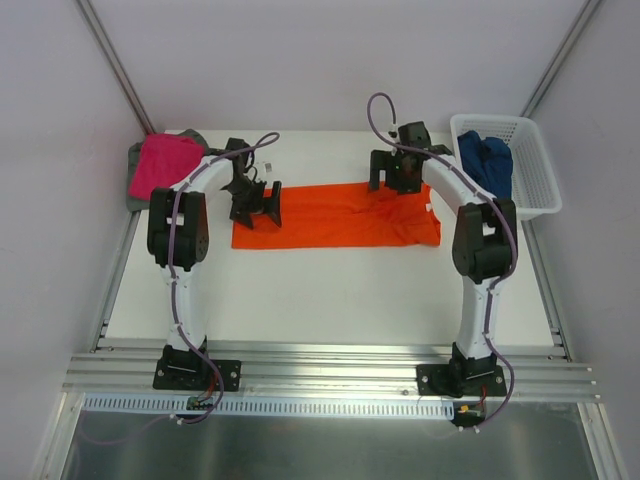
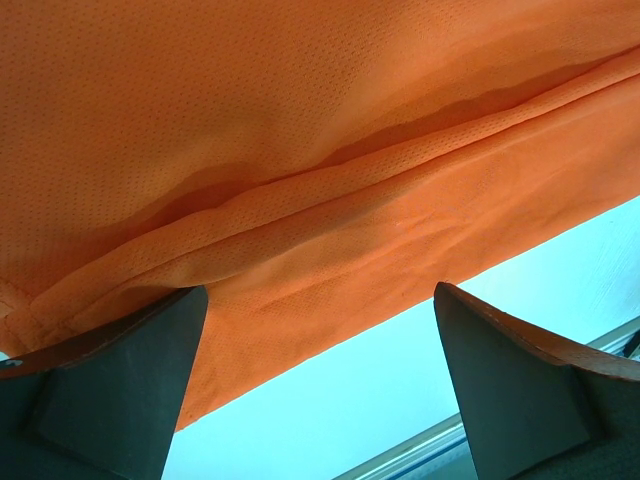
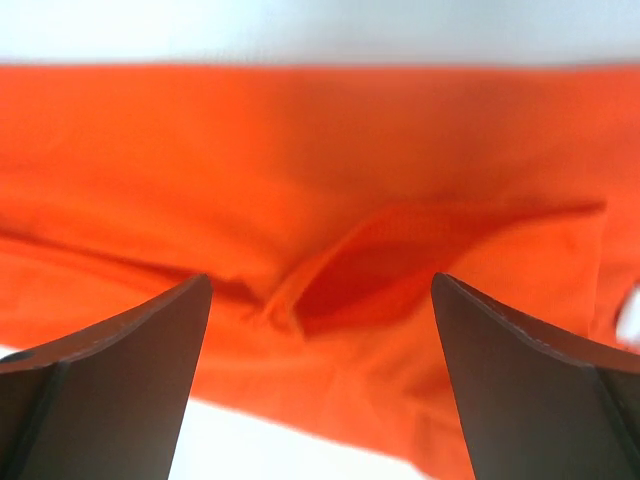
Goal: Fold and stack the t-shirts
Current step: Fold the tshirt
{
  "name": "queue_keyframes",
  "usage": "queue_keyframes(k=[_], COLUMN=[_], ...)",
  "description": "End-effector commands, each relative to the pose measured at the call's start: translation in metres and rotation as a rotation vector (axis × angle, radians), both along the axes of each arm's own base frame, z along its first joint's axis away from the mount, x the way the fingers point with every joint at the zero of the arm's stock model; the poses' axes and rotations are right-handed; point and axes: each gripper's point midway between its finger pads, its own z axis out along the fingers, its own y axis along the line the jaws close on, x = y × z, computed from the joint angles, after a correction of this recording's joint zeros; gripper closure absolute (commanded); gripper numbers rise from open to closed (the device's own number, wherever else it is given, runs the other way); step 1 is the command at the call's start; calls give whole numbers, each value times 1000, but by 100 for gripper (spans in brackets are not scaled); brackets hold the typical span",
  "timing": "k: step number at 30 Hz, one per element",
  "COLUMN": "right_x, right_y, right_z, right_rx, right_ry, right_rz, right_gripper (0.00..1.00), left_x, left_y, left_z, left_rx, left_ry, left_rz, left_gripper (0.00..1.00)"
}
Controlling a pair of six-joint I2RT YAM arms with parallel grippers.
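Across the middle of the table (image 1: 330, 290) lay one orange shirt (image 1: 335, 215), stretched left to right as a long flat band. I counted four shirts in all. A pink shirt (image 1: 165, 165) sat bunched at the far left corner on top of a grey shirt (image 1: 135, 187), of which only a rim showed. A blue shirt (image 1: 487, 160) was heaped inside the single white basket (image 1: 537, 198) at the far right. I had two arms and two grippers to work with.

The orange shirt looked like fine mesh, dotted with tiny holes in the left wrist view. A raised fold line ran along its length there, with a doubled edge below it and bare table beyond. From the right wrist I saw a loose pocket of cloth puckered up between the fingers, and from above that right end was creased and uneven, while the left end was squared off.

My left gripper (image 1: 255, 203) hung over the shirt's left end, its fingers (image 2: 120, 390) spread wide and grasping nothing. My right gripper (image 1: 395, 178) stood at the shirt's far edge, right of the middle, its fingers (image 3: 530, 390) likewise released and empty. I could not tell whether either pair of tips touched the cloth.
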Motion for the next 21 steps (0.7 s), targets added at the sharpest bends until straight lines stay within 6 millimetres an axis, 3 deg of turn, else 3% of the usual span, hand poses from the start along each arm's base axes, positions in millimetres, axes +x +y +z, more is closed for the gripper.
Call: queue_keyframes(k=[1,4,9,11,13,16,21], right_x=[-28,-44,-62,-65,-66,-64,-52], right_y=[-4,-8,-16,-15,-18,-16,-15], right_z=[59,67,49,43,33,20,10], right_rx=[52,57,68,77,77,80,73], right_ry=[-46,-41,33,58,83,117,119], right_rz=[-20,-20,-36,-29,-36,-58,-57], right_gripper=[4,4,4,4,4,4,4], left_x=[-7,-6,-8,-7,-4,-1,4], left_y=[-3,-3,-8,-13,-18,-21,-20], left_z=[19,22,30,45,62,71,55], left_rx=[8,24,34,26,17,24,39], left_ry=[-27,-43,-65,-112,-160,-186,-160], left_rz=[-18,-25,-39,-74,-90,-102,-102], left_gripper=[1,1,1,1,1,1,1])
